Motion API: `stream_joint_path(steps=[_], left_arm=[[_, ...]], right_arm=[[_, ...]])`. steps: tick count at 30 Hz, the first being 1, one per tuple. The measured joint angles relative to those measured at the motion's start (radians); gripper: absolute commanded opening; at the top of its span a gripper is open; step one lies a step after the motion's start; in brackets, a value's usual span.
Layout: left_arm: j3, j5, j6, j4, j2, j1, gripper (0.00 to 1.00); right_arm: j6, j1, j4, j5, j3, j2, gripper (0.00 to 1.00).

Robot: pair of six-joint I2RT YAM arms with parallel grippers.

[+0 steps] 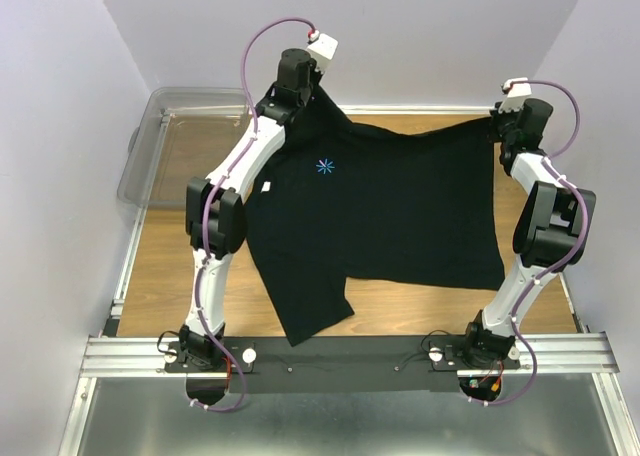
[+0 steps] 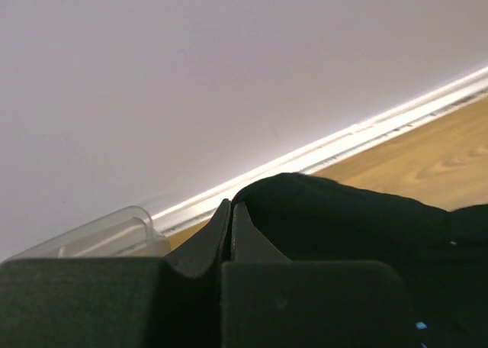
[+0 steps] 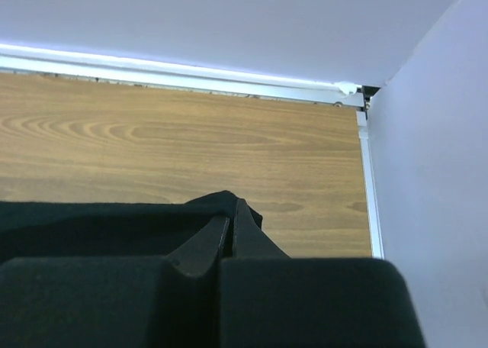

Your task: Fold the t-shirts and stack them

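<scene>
One black t-shirt (image 1: pixel 390 206) hangs stretched between both grippers above the wooden table, with a small blue star mark (image 1: pixel 324 165) and a white label near the left arm. Its sleeve droops toward the near edge. My left gripper (image 1: pixel 300 104) is shut on the shirt's far-left edge; in the left wrist view the black cloth (image 2: pixel 335 211) bulges out beside the pinched jaws (image 2: pixel 230 204). My right gripper (image 1: pixel 503 124) is shut on the far-right corner, where cloth (image 3: pixel 99 218) wraps the tips (image 3: pixel 232 203).
A clear plastic bin (image 1: pixel 175 141) stands at the far left of the table, its rim (image 2: pixel 114 226) showing in the left wrist view. Lilac walls close in the back and both sides. A metal rail (image 1: pixel 350 354) runs along the near edge.
</scene>
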Motion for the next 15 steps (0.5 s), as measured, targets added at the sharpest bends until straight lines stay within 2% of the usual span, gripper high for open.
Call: stream_joint_path(steps=[11,15], left_arm=[[-0.005,-0.203,0.079,0.206,0.097,0.005,0.0],[-0.095,-0.229,0.074,0.293,0.042,0.007,0.0]], right_arm=[[0.061,-0.006,0.034,0.037,-0.003,0.019,0.01],[0.062,-0.013,0.052,0.008,-0.143,-0.09,0.0]])
